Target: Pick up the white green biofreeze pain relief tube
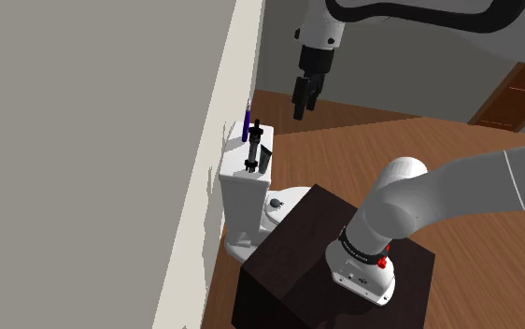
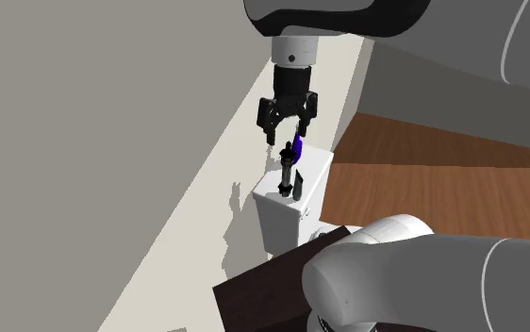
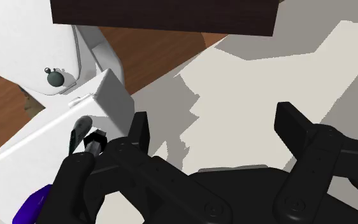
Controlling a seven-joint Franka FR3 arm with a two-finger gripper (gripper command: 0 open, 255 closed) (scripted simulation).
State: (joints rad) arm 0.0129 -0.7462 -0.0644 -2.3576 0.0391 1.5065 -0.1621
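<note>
Pale wall (image 1: 83, 140), brown wooden floor (image 1: 363, 131), white toilet (image 1: 242, 201) beside wall

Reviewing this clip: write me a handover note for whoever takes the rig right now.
Claw: open, empty, hanging above the toilet tank, touching nothing.
Tube: looks dark grey, stands on the tank's lid beside a black bottle-like thing and a blue item.
Done: claw is over the tank; no grasp yet.
Left: lower, close on the tube, lift.

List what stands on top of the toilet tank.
On the toilet tank: a purple item, a slim black bottle and a dark tube. In the wrist view the gripper covers parts of them.
</note>
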